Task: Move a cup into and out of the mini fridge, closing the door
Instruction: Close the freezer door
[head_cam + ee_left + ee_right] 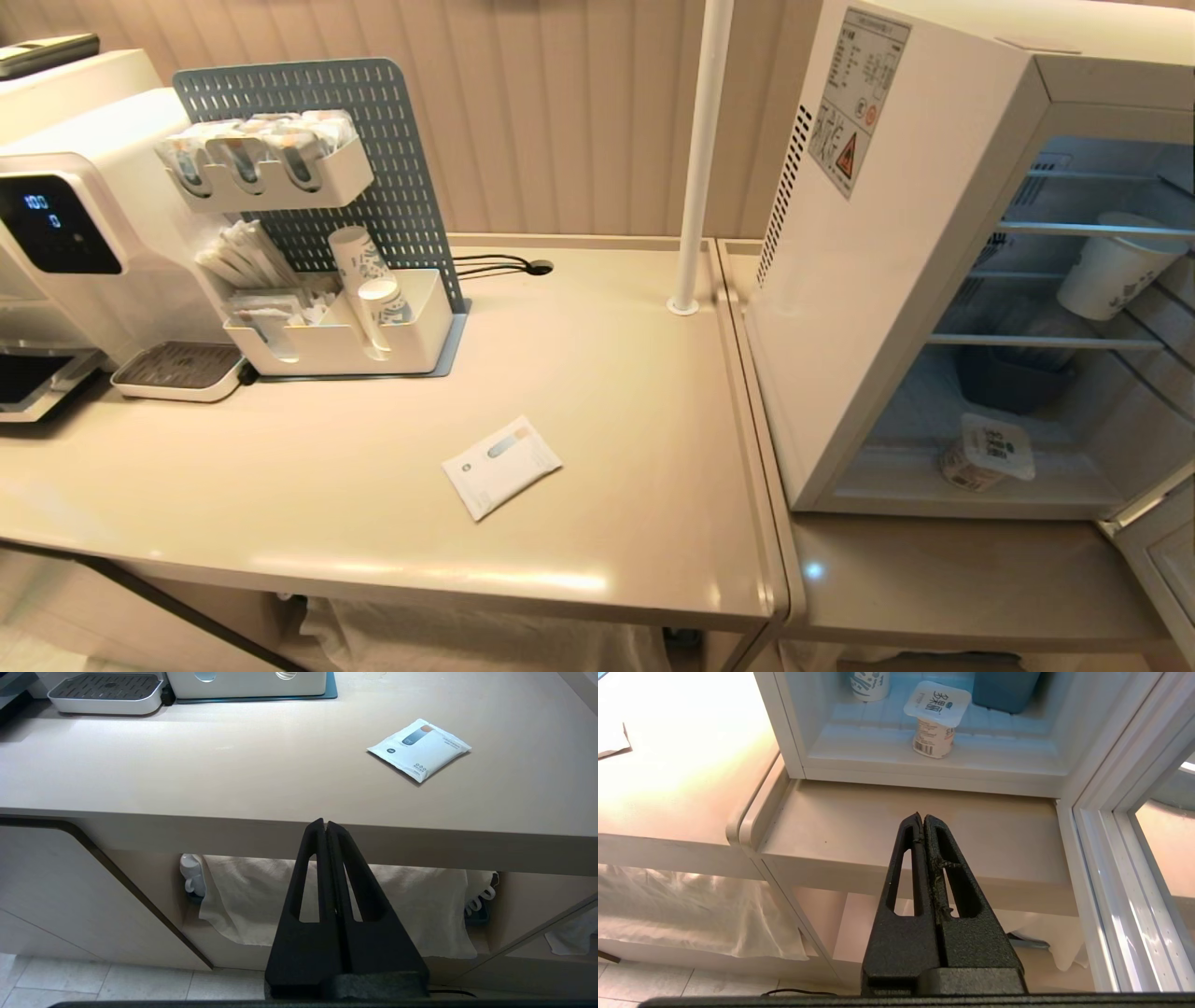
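Taking the mini fridge [896,252] as the landmark: far to its left a white water dispenser [75,233] stands at the wall, and next to it a grey-blue pegboard organiser [327,224] with sachets and tall paper cups. Nearer to the fridge, on the beige counter [373,485], one white sachet [501,465] lies flat. A white pole [700,159] rises just beside the fridge's left wall.

The left gripper [325,825] hangs low in front of the counter edge, well left of the fridge, with its fingers pressed together on nothing. The right gripper [923,817] is in front of the fridge opening, below the shelf level, also fully closed and empty.

The cup [988,455] stands upright on the fridge floor, near the front edge. A paper cup [1116,266] sits on a wire shelf above it. The door [1125,858] is swung open at the fridge's right.

I think the main risk is in the reach: closed fingers would push the cup over or deeper inside, so they must open first. The wide foil lid overhangs the tub, so a grip high up may slip. The open door is close to the right arm and could be knocked.

The counter is smooth and beige, the wall behind has pale vertical panels, and under the counter hangs a light cloth above a tiled floor.
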### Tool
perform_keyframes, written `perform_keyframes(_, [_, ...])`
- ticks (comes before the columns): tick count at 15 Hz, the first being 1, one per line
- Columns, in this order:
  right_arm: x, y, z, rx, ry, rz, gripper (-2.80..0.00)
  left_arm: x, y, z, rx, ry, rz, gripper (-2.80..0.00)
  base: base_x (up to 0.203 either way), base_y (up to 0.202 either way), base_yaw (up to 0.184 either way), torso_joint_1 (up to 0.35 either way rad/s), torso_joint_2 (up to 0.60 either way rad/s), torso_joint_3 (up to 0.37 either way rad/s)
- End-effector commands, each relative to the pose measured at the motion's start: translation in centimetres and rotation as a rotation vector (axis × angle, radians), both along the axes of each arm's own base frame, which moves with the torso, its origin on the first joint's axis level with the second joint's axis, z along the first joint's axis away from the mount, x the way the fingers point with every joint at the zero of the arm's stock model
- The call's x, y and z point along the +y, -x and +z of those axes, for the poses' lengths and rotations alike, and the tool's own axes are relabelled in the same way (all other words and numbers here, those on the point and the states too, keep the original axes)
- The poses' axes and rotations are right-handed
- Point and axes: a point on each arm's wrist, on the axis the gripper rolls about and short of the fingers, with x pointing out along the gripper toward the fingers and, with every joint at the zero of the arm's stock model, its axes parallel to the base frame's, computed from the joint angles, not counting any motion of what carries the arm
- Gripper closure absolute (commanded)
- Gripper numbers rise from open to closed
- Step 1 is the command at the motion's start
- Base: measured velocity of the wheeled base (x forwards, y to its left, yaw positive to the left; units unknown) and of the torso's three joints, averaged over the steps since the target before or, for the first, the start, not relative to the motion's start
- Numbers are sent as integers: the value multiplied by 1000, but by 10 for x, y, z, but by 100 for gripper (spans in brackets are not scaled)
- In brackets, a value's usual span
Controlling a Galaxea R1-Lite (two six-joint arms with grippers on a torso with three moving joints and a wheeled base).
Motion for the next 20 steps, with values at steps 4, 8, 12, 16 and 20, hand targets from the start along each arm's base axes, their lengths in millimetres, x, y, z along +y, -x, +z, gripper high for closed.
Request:
perform_keyframes(4, [0, 0, 0, 2, -1, 1, 0, 0, 0, 0, -1, -1, 0, 0, 0, 0, 0, 5, 4, 88])
perform_keyframes(8, [0, 0, 0, 5, -1, 1, 0, 0, 0, 0, -1, -1, 0, 0, 0, 0, 0, 3, 4, 199])
perform_keyframes(12, [0, 0, 0, 4, -1, 1, 0, 0, 0, 0, -1, -1, 0, 0, 0, 0, 0, 3, 1, 151])
perform_keyframes(16, [0, 0, 0, 4, -1, 1, 0, 0, 0, 0, -1, -1, 0, 0, 0, 0, 0, 0, 0, 10])
perform_keyframes(20, [0, 0, 0, 4, -2, 1, 0, 0, 0, 0, -1, -1, 0, 0, 0, 0, 0, 3, 5, 136])
